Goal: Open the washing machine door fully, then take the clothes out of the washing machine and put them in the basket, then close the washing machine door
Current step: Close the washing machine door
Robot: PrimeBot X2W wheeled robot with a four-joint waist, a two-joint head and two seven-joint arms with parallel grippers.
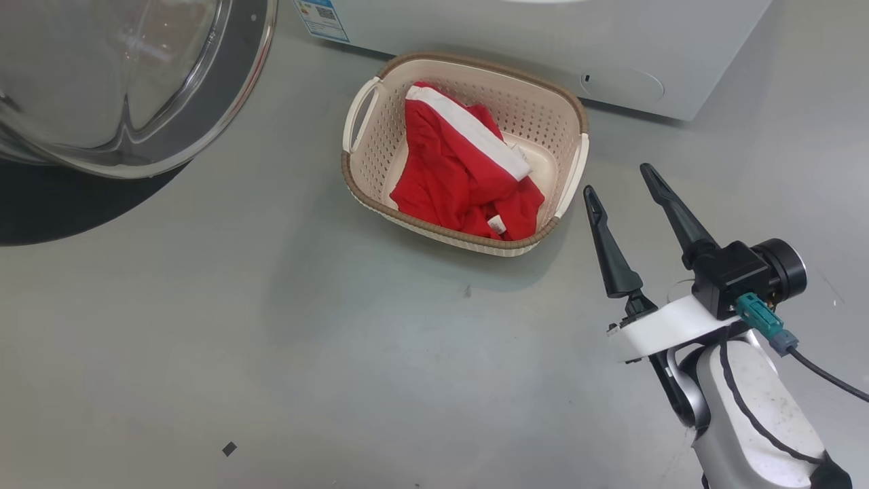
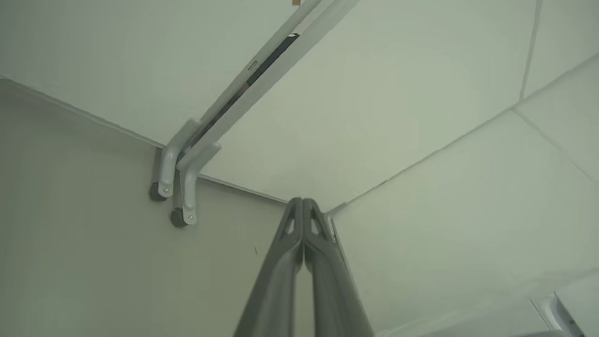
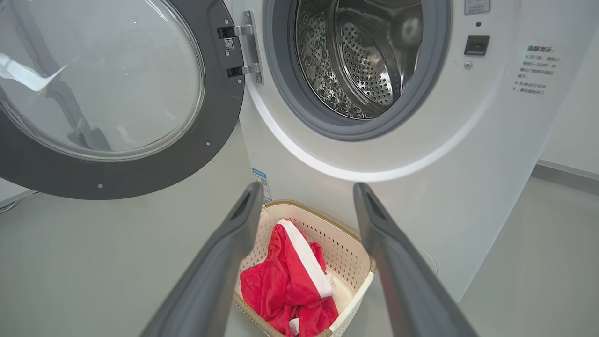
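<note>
The red clothes [image 1: 465,173] with a white band lie crumpled inside the cream basket [image 1: 567,109] on the floor, in front of the white washing machine [image 1: 543,41]. The washing machine door [image 3: 140,168] stands swung wide to the left, its glass bowl [image 1: 102,75] bulging at the head view's top left. The steel drum [image 3: 360,56] looks bare. My right gripper [image 1: 619,180] hovers open just right of the basket with nothing between its fingers; the right wrist view shows the clothes [image 3: 285,281] between its fingers [image 3: 220,262]. My left gripper [image 2: 303,202] is shut on nothing, pointing at a low corner of the room.
Grey floor [image 1: 305,353] spreads around the basket, with a small dark scrap [image 1: 229,448] near the bottom left. The door's dark part shows at the left. Two pale frames on wheels stand against the wall.
</note>
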